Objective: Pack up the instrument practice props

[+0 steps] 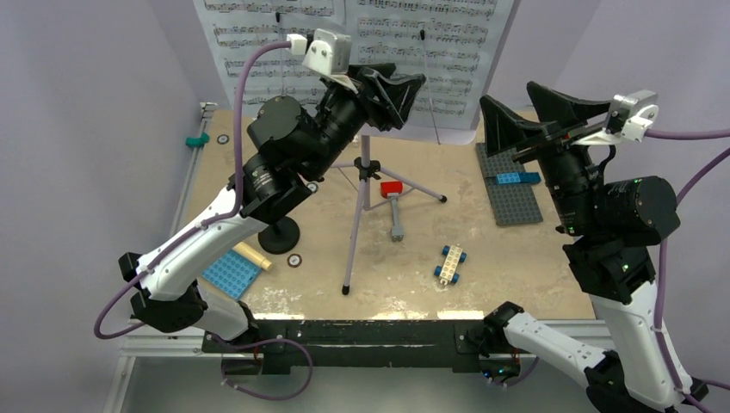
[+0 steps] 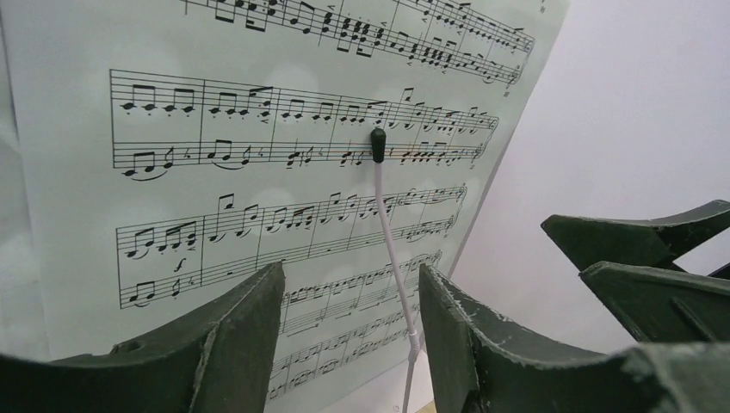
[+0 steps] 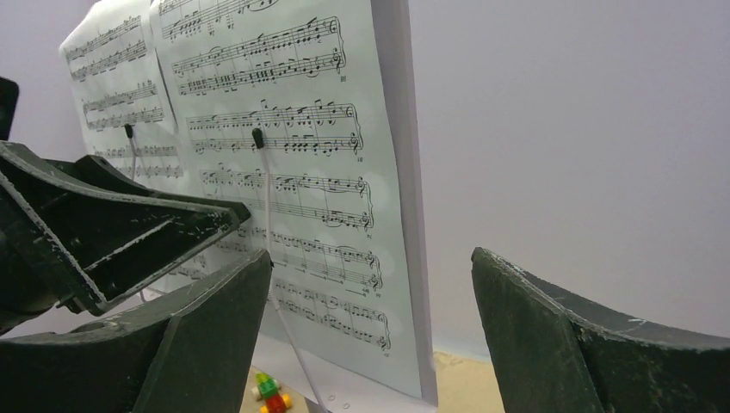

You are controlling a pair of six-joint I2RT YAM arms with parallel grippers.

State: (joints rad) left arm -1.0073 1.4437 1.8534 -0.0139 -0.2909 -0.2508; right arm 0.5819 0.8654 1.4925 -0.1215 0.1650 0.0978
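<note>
Robotics lab cell: plain lilac walls, scuffed tabletop on aluminium frame, left arm and right arm bolted to black rail.

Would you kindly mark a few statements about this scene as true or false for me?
1. The sheet-music pages are up on the music stand. True.
2. The left fingers are clamped on a page. False: they stand apart, gripping nothing.
3. A blue brick lies on the grey studded plate. True.
4. The right fingers hold the microphone. False: they are open and empty; the microphone lies on the table beside the blue studded plate.
</note>
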